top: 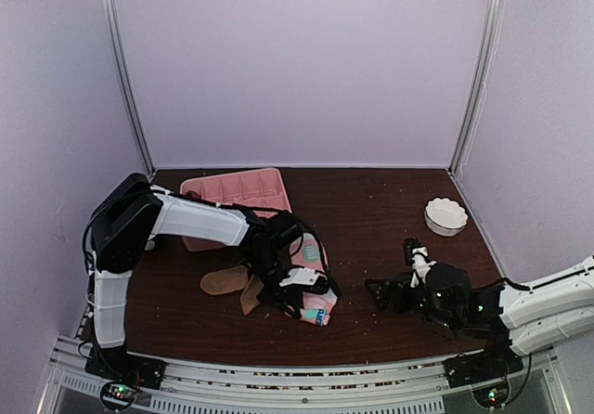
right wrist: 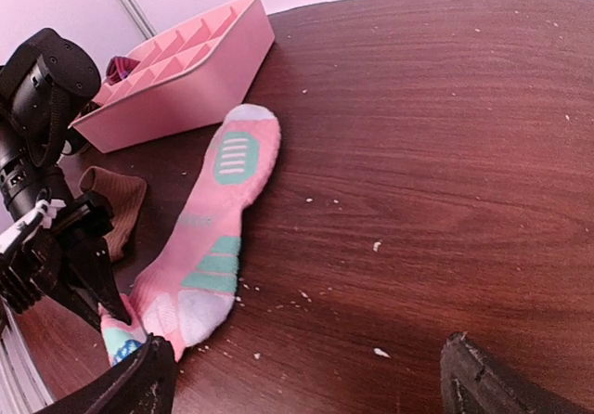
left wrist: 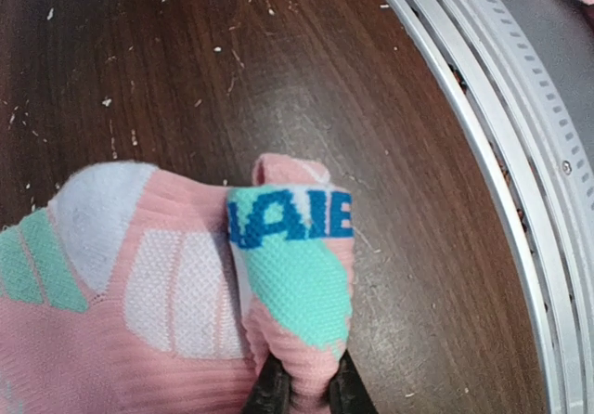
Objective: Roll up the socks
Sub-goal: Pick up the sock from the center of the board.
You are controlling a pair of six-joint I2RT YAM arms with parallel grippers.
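So, from above, a pink fabric sock with white and mint-green patches [top: 309, 254] is seen stretched out near the middle of the dark brown wooden table [top: 371, 200], toe aimed at 12 o'clock. Its cuff end at 6 o'clock is pinched by the left gripper [top: 309, 303], whose jaws are squeezed nearly together on the fabric. In the left wrist view the folded cuff, with its mint patch and blue lettering, is clamped between the two dark fingertips [left wrist: 274, 391] at the bottom edge, and the rest of the pink sock [left wrist: 139, 284] is spread flat toward 9 o'clock. Plain tan-beige fabric socks [top: 227, 282] are laid flat just beside it at its 9 o'clock. The right gripper [top: 394, 273] is found at the pink sock's 3 o'clock, well apart from it, with its jaws spread wide and nothing held between them. A pink plastic divided tray [top: 237, 189] is set at the table's 11 o'clock, close to the sock's toe. A small white scalloped bowl [top: 445, 216] is placed at 2 o'clock.
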